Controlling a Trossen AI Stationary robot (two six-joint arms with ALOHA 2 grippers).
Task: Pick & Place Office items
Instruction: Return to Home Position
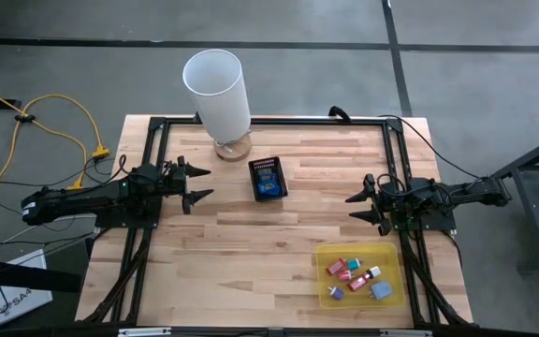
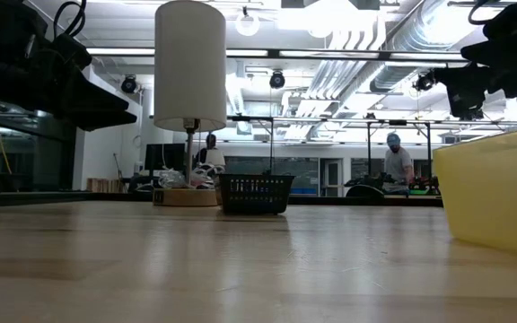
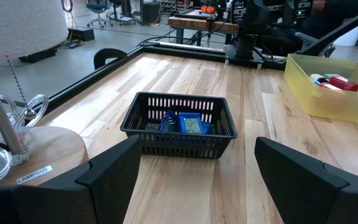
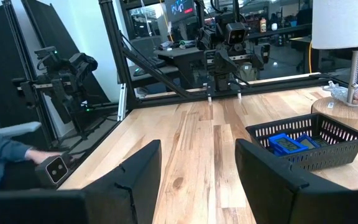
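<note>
The small office items (image 1: 356, 274), red, pale blue, purple and white/teal pieces, lie in the translucent yellow tray (image 1: 324, 253) near the table's right front. The red ones show again in the left wrist view (image 3: 342, 81). Blue pieces (image 1: 269, 183) sit inside the black mesh basket (image 3: 179, 126) at mid table. My left gripper (image 1: 196, 184) hovers open left of the basket, fingers pointing right. My right gripper (image 1: 359, 206) hovers open right of the basket and above the tray's far side, pointing left. Neither touches anything.
A white-shaded lamp (image 1: 217, 89) on a round wooden base (image 3: 36, 152) stands at the far edge, left of the basket. A black frame (image 1: 269, 120) rims the table. Bare wood lies between the grippers and along the near side. People (image 2: 398, 163) stand in the room beyond.
</note>
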